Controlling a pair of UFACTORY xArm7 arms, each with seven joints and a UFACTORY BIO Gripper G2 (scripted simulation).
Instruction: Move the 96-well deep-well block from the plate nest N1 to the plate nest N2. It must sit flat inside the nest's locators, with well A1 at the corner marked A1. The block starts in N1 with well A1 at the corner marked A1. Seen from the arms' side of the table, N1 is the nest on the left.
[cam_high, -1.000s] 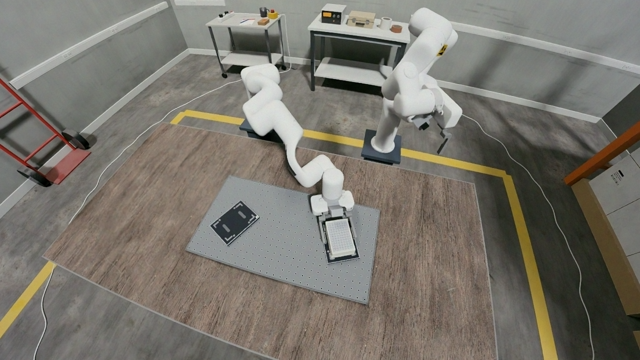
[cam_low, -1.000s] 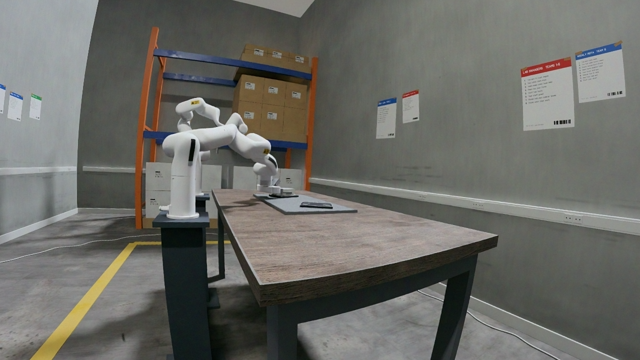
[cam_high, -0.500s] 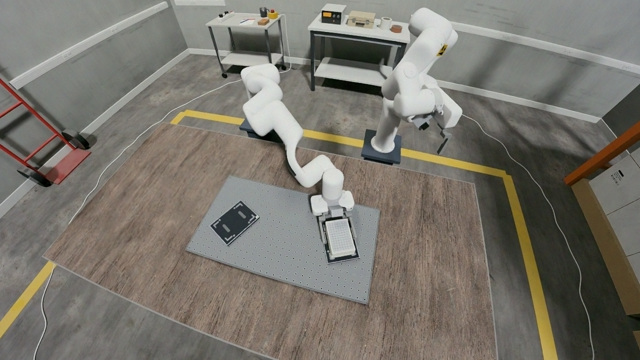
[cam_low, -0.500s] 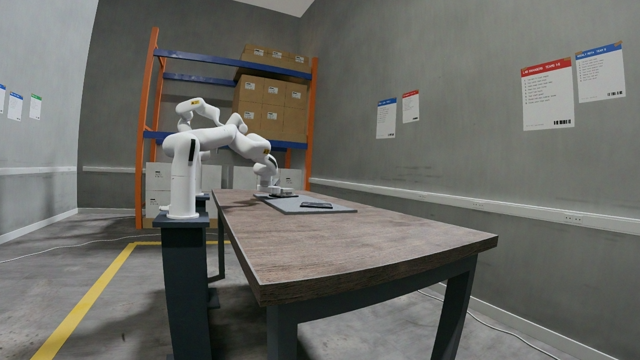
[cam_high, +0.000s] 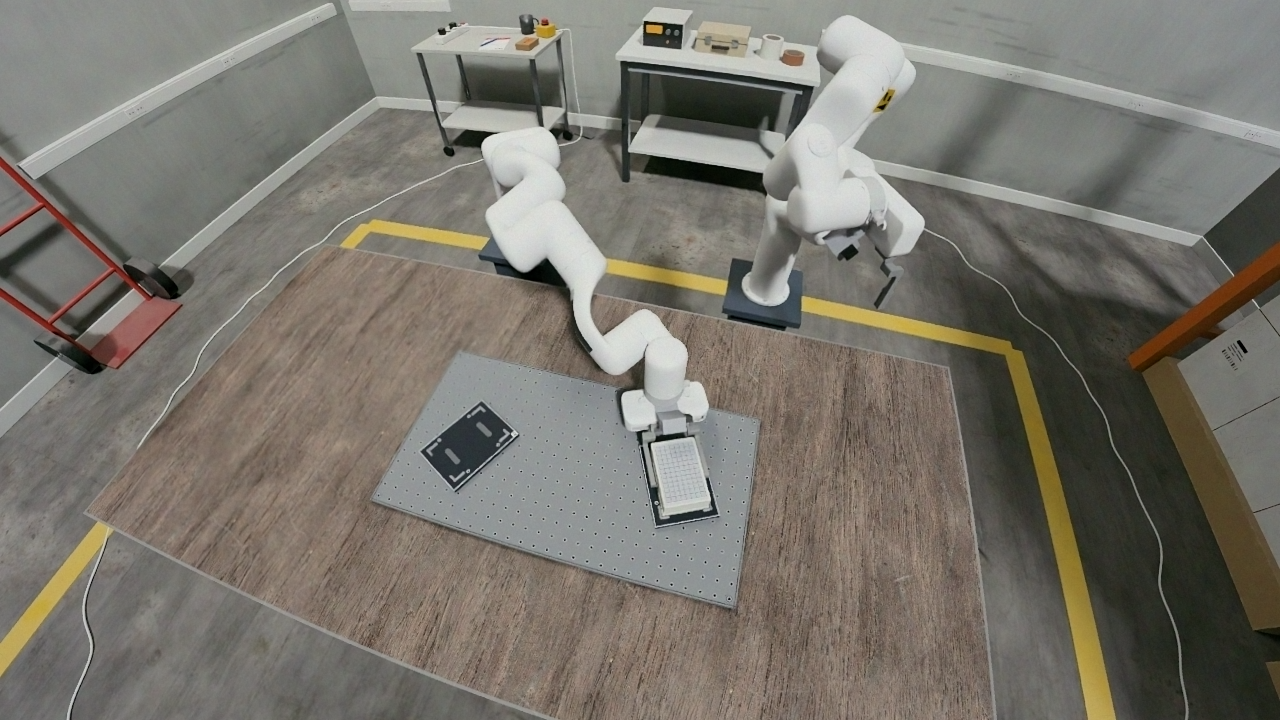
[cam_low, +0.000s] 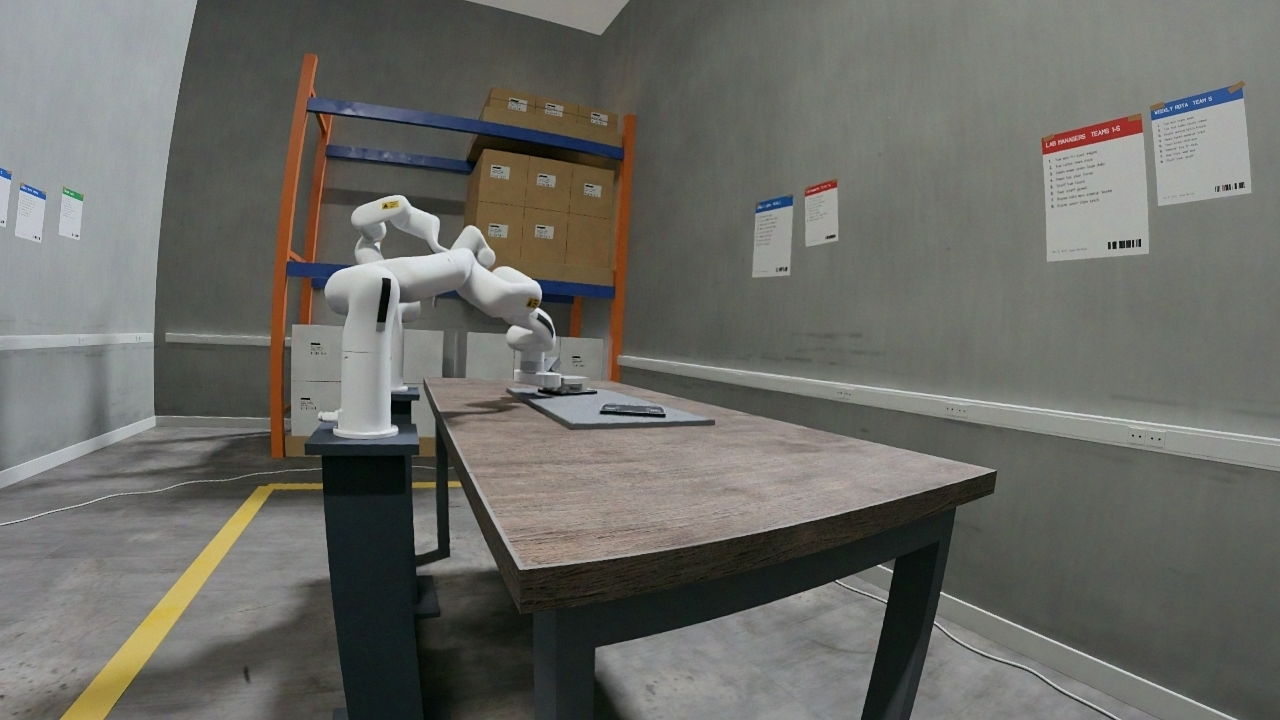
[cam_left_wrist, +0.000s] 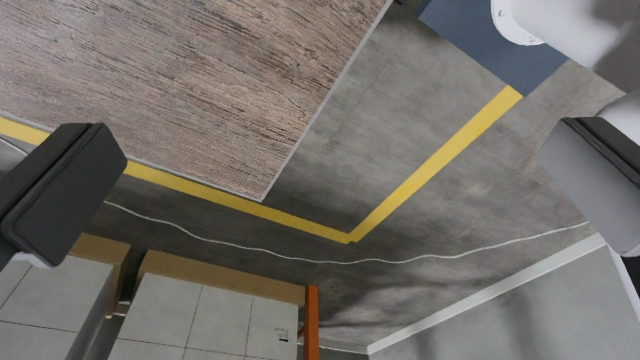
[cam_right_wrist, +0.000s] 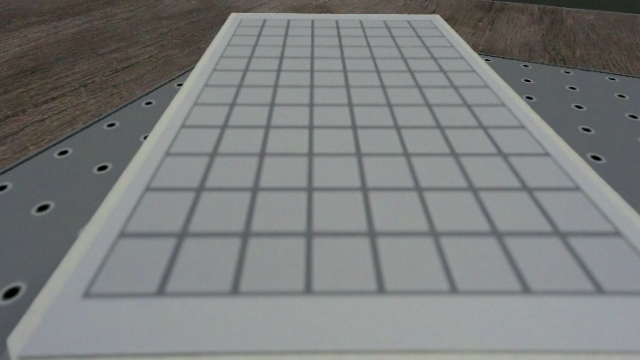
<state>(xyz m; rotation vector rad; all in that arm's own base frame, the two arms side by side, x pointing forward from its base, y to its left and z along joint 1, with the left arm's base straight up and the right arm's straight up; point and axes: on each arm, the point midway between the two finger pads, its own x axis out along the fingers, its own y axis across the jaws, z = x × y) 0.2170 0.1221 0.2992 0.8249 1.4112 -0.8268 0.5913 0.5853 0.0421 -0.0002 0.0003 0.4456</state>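
The white 96-well deep-well block (cam_high: 681, 474) (cam_right_wrist: 310, 165) sits in the nest N1 (cam_high: 687, 518), on the right in the top view. No tilt or lift shows. My right gripper (cam_high: 680, 479) is low over it and shut on its long sides; in the right wrist view the fingers are hidden below the block's top. The black nest N2 (cam_high: 469, 445) (cam_low: 632, 410) is empty, with a small white mark at its right corner in the top view. My left gripper (cam_high: 865, 273) (cam_left_wrist: 332, 190) is open and empty, far from both nests. Which well is A1 cannot be read.
Both nests are on the grey perforated plate (cam_high: 572, 465) (cam_low: 581, 416), which lies on the wooden table (cam_high: 850, 537) (cam_low: 716, 474). N2 is turned at a different angle from N1. The left arm stands folded beside the table edge.
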